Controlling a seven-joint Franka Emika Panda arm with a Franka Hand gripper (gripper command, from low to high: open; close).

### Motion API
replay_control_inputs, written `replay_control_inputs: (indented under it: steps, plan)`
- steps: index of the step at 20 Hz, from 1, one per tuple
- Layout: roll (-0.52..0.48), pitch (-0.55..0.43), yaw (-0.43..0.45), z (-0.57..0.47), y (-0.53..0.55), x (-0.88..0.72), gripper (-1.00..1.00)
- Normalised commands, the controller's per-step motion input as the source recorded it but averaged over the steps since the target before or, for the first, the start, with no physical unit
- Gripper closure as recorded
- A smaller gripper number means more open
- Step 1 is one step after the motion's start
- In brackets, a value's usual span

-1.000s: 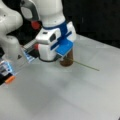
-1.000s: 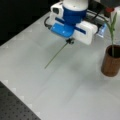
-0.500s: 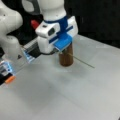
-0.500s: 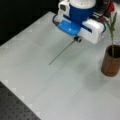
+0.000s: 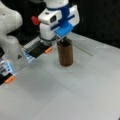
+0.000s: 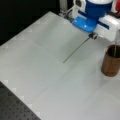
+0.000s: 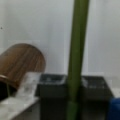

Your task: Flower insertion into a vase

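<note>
The flower shows as a long thin green stem [image 6: 76,49], and my gripper [image 6: 92,35] is shut on its upper end. The stem slants down to the left over the white table, its tip well above the surface. In a front view the stem [image 5: 83,49] runs right from my gripper [image 5: 62,37], which hovers just above the vase's far rim. The vase [image 5: 65,53] is a dark-brown wooden cylinder standing upright; in a front view the vase [image 6: 110,63] is right of the gripper. In the wrist view the stem [image 7: 76,57] passes between the dark pads [image 7: 51,90], with the vase [image 7: 21,62] at left.
The arm's white base [image 5: 11,37] fills a front view's left, with black fixtures and orange tabs [image 5: 10,80] beside it. A red knob [image 5: 35,20] sits behind the gripper. A black perforated board [image 6: 15,107] borders the table at a front view's bottom left.
The gripper has risen with the stem in it and shifted toward the vase. The stem's free tip has followed above the table.
</note>
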Motion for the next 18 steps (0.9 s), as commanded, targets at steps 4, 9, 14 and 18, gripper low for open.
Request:
replay_control_inputs:
  steps: [4,9,14,18]
  plan:
    - [0.076,-0.038,-0.18,-0.02,0.48,-0.46,1.0]
    - [0.08,-0.083,-0.181,-0.1,0.45,-0.48,1.0]
    - [0.09,-0.133,-0.11,-0.19,0.22,-0.54,1.0]
    - [0.135,-0.14,-0.046,-0.18,0.03,-0.72,1.0]
